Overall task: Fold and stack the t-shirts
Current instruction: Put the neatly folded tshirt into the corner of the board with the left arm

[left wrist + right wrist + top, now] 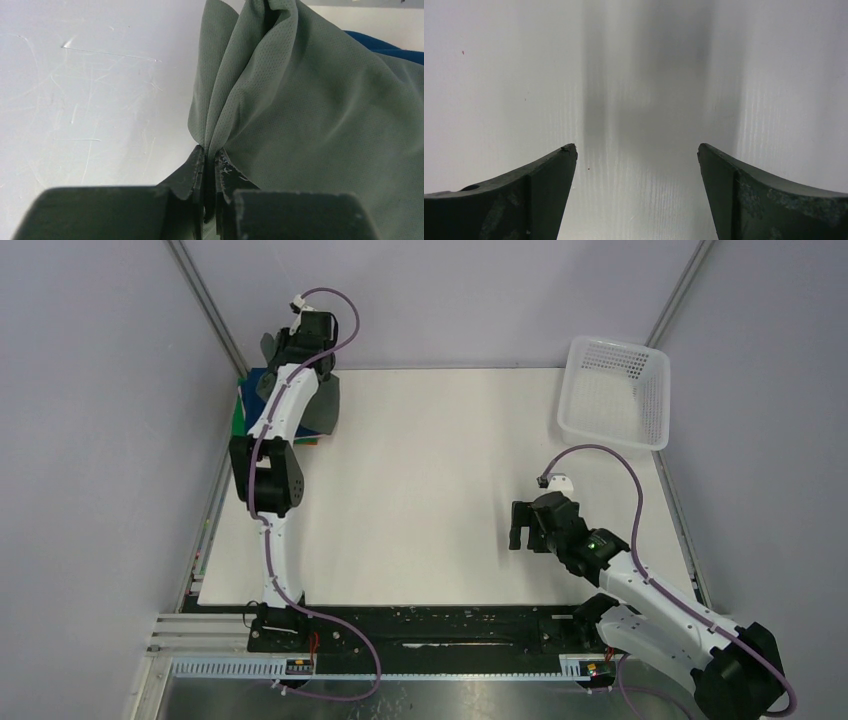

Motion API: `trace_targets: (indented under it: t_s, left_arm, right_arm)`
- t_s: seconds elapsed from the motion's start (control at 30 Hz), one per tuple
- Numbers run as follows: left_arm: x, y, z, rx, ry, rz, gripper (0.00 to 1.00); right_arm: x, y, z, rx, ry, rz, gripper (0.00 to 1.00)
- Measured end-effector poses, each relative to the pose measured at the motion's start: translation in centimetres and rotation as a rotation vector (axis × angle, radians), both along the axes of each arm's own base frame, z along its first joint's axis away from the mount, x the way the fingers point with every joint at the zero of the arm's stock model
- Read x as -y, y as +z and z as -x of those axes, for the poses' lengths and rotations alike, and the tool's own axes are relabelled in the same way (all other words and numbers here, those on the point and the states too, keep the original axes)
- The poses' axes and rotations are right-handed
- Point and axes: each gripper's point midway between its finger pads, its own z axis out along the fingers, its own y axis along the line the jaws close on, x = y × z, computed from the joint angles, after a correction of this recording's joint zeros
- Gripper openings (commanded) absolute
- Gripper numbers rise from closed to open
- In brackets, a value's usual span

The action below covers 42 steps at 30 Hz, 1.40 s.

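Left gripper (209, 154): closed on a gathered fold of the dark grey-green t-shirt (300, 125). In the left wrist view you see the two fingertips nearly together with cloth pinched between them.
Left arm position: stretched to the far left corner of the table (430, 490), at about 10 o'clock from the table's centre in the top view.
Dark grey-green t-shirt: bunched into pleats at the grip point and spreading out from there. In the top view it lies at 10 o'clock, partly under the left arm.
Navy blue t-shirt (385, 47): directly beneath the grey-green one, touching it, in the same 10 o'clock corner. You see only part of it past the grey-green cloth.
Other folded shirts: you cannot tell them apart here; the arm and the upper cloth hide most of the pile.
Right gripper (636, 165): jaws spread wide, nothing between them. Only bare table surface shows below.
Right arm position: at about 4 o'clock, well apart from the shirts.
White mesh basket (600, 435): at 2 o'clock, tilted over the table's far right corner.
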Motion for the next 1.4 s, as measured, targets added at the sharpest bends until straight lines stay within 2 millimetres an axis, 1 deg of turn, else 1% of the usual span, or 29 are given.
trace_targets:
  t_s: [0.13, 0.3, 0.37, 0.43, 0.7, 0.97, 1.07, 1.2, 1.23, 1.27, 1.3, 1.33, 1.37, 1.4]
  left_arm:
    - [-0.3, -1.4, -0.2, 0.006, 0.018, -0.008, 0.0]
    - [-1.1, -4.8, 0.3, -0.026, 0.06, -0.048, 0.0]
    - [-1.7, -5.6, 0.3, -0.031, 0.078, -0.054, 0.0]
    - [-2.4, -6.0, 0.3, -0.022, 0.096, -0.052, 0.0]
    - [-5.6, -6.0, 0.4, 0.033, 0.177, -0.043, 0.0]
    - [-7.3, -8.5, 0.7, 0.012, 0.229, -0.042, 0.0]
    - [-8.5, -9.3, 1.2, 0.014, 0.264, -0.027, 0.0]
    - [-10.4, -9.7, 2.1, 0.026, 0.32, -0.004, 0.02]
    - [-10.7, -9.8, 2.3, 0.029, 0.33, 0.0, 0.05]
    - [-10.9, -9.8, 2.4, 0.031, 0.337, 0.003, 0.12]
    - [-11.1, -9.9, 2.5, 0.033, 0.343, 0.005, 0.24]
    - [-11.2, -9.9, 2.6, 0.034, 0.347, 0.008, 0.47]
    - [-11.2, -10.0, 2.6, 0.035, 0.348, 0.012, 0.85]
    - [-11.2, -10.1, 2.6, 0.033, 0.348, 0.017, 0.97]
  right_arm:
    - [0.0, 0.1, -0.1, 0.002, 0.0, -0.001, 0.99]
    - [-0.1, 0.1, -0.2, -0.002, 0.0, 0.002, 0.99]
    - [-0.1, 0.1, -0.2, -0.003, 0.0, 0.003, 0.99]
    - [-0.1, 0.1, -0.2, -0.006, 0.0, 0.005, 0.99]
    - [-0.3, 0.1, -0.5, -0.015, -0.001, 0.015, 0.99]
    - [-0.4, 0.5, -0.9, -0.01, 0.0, 0.022, 0.99]
    - [-0.2, 0.4, -0.9, -0.013, -0.005, 0.031, 0.99]
    - [-0.3, 0.3, -1.1, -0.021, -0.005, 0.038, 1.0]
    - [-0.3, 0.3, -1.1, -0.022, -0.005, 0.039, 1.0]
    - [-0.3, 0.3, -1.1, -0.023, -0.005, 0.04, 1.0]
    - [-0.4, 0.3, -1.1, -0.024, -0.005, 0.04, 1.0]
    - [-0.4, 0.3, -1.1, -0.024, -0.005, 0.041, 0.99]
    - [-0.3, 0.2, -1.1, -0.025, -0.005, 0.041, 0.99]
    - [-0.3, 0.3, -1.1, -0.024, -0.006, 0.041, 0.99]
